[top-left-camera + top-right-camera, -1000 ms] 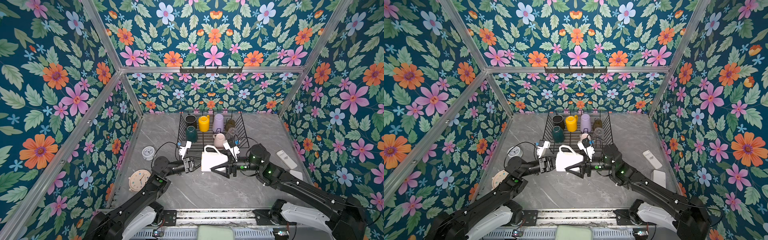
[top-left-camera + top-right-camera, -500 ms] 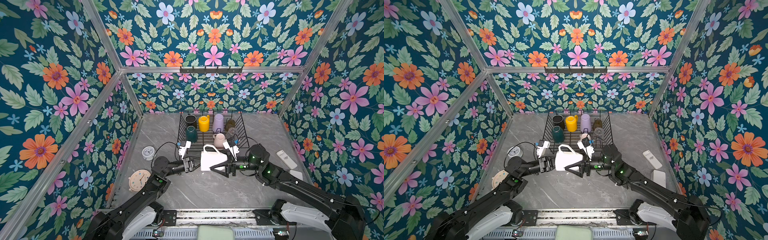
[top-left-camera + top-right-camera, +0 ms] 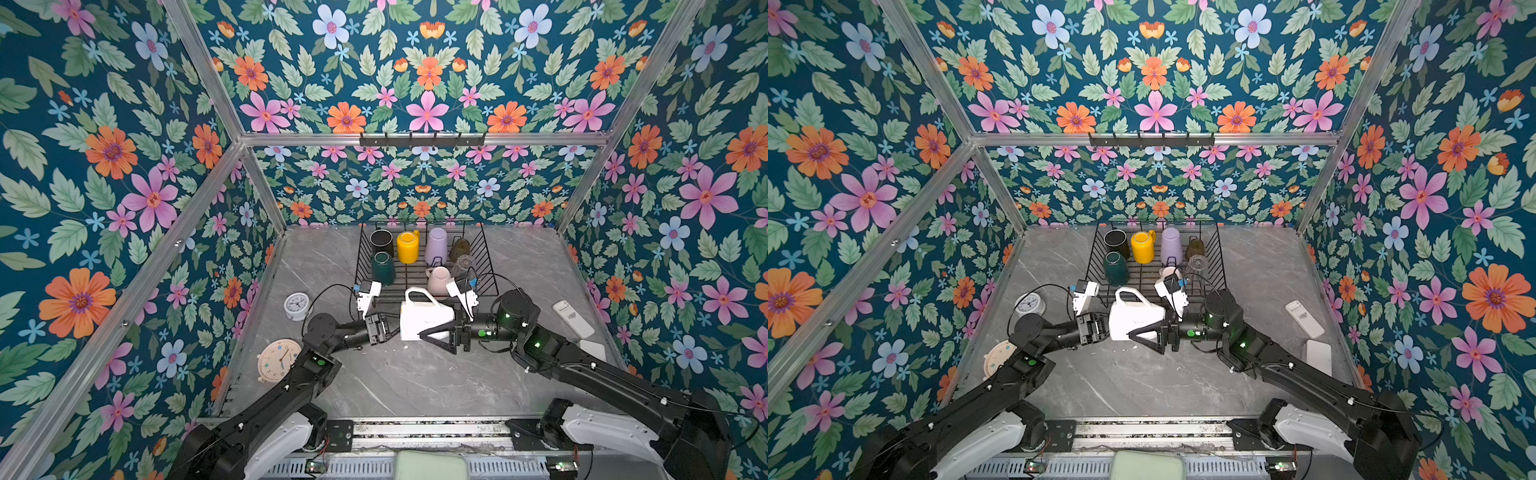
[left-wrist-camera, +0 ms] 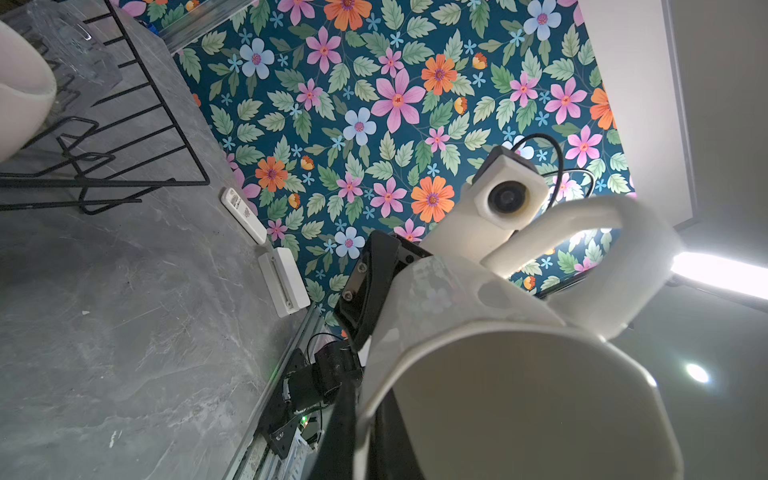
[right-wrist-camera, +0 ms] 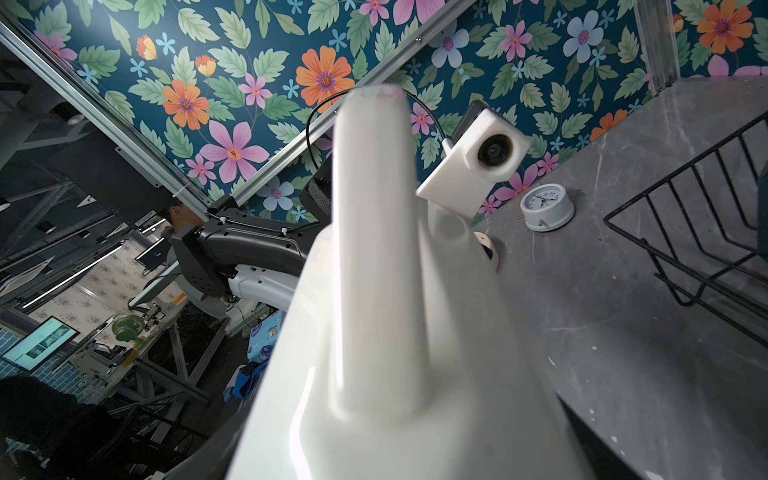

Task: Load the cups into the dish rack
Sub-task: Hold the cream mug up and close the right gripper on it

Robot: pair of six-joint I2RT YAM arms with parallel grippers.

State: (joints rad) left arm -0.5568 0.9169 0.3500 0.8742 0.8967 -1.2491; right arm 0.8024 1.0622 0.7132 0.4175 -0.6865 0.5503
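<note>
A white mug (image 3: pixel 426 318) (image 3: pixel 1133 318) hangs on its side just in front of the dish rack (image 3: pixel 484 253), handle up. My left gripper (image 3: pixel 392 328) (image 4: pixel 365 415) is shut on its rim, one finger inside the mouth. My right gripper (image 3: pixel 424 322) (image 5: pixel 395 436) spans the mug's body from the base end, with both fingers against its sides. In the rack stand a black mug (image 3: pixel 381 242), yellow mug (image 3: pixel 407 247), lilac tumbler (image 3: pixel 436 246), amber glass (image 3: pixel 459 249), dark green mug (image 3: pixel 382 268), pink mug (image 3: pixel 438 279) and clear glass (image 3: pixel 463 264).
A white clock (image 3: pixel 296 306) and a beige clock (image 3: pixel 279 359) sit on the table's left side. A white remote (image 3: pixel 572 318) and a white box (image 3: pixel 592 349) lie on the right. Floral walls close in the grey table on three sides.
</note>
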